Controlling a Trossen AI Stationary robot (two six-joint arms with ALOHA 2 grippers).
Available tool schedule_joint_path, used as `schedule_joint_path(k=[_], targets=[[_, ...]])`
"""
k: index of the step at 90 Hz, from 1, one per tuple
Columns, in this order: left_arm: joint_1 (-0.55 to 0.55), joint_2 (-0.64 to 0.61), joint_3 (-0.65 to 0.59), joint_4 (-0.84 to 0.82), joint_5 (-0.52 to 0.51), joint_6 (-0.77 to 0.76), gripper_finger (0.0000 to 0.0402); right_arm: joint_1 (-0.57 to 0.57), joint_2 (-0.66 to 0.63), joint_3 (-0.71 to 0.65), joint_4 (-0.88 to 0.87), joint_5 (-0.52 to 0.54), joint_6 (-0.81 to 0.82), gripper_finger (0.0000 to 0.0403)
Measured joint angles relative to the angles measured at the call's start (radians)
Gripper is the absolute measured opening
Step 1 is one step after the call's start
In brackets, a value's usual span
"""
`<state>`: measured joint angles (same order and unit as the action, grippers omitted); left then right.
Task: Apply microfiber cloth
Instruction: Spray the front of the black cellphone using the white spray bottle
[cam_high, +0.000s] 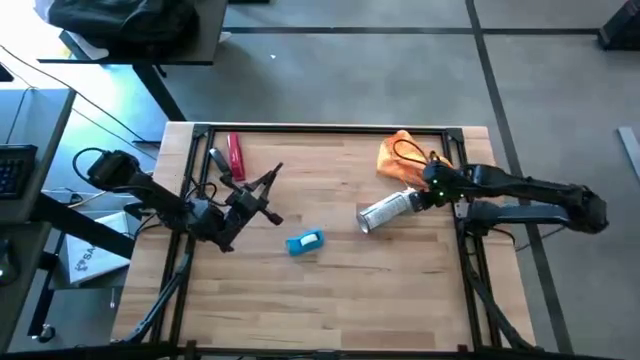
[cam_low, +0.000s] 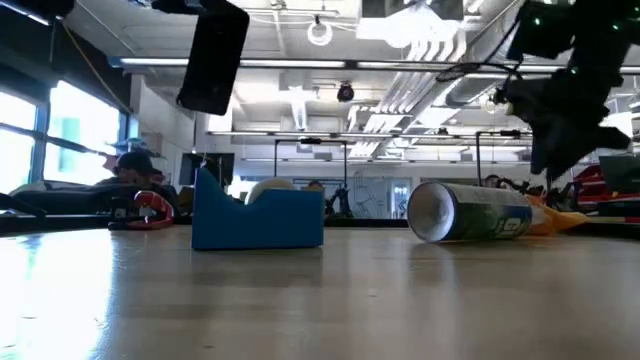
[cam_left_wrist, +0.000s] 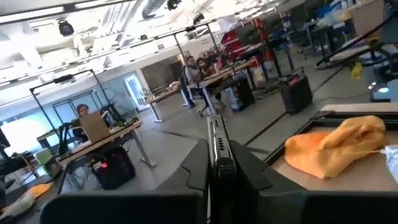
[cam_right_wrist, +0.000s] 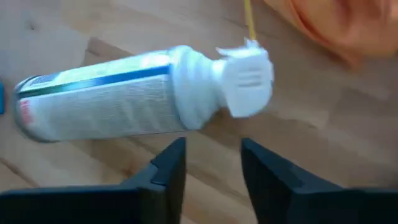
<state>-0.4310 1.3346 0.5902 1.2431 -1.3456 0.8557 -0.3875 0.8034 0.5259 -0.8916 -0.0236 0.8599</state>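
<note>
Microfiber cloth: orange, bunched at far right of surface, partly covered by right arm; only sliver visible in low view behind spray can. Right end effector: fingers spread, empty, hovering just beside can's white nozzle end. Can lies on side. Left end effector: raised, fingers pressed together on black phone, near blue block. Red item at far edge, unclear.

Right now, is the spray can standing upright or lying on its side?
Lying on its side. The spray can rests lengthwise on the table, and the low view shows its round base facing the camera.
</note>
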Motion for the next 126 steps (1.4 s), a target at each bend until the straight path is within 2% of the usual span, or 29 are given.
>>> schedule_joint_path(k=[10,21,41,57,78,95,115,126], targets=[[0.008,0.0,0.028,-0.116,0.01,-0.066,0.0012,-0.079,0.009,-0.045,0.033,-0.019,0.004,0.0187],[0.019,0.0,0.047,-0.194,0.01,-0.111,0.0012,-0.179,0.021,-0.097,0.108,-0.068,-0.02,0.0211],[0.021,0.0,0.049,-0.209,0.009,-0.12,0.0012,-0.348,0.021,-0.202,0.318,-0.261,-0.053,0.0216],[0.021,0.0,0.049,-0.208,0.009,-0.12,0.0012,-0.406,0.022,-0.303,0.6,-0.399,0.013,0.0213],[0.021,0.0,0.049,-0.208,0.008,-0.12,0.0012,-0.43,0.021,-0.409,0.816,-0.374,0.114,0.0213],[0.023,0.0,0.049,-0.208,0.008,-0.119,0.0012,-0.425,0.021,-0.514,1.047,-0.36,0.284,0.0213],[0.034,0.0,0.049,-0.208,0.006,-0.119,0.0012,-0.397,0.021,-0.517,1.104,-0.206,0.371,0.0213],[0.033,0.0,0.049,-0.208,0.007,-0.12,0.0012,-0.384,0.021,-0.517,1.127,-0.2,0.423,0.0205]])
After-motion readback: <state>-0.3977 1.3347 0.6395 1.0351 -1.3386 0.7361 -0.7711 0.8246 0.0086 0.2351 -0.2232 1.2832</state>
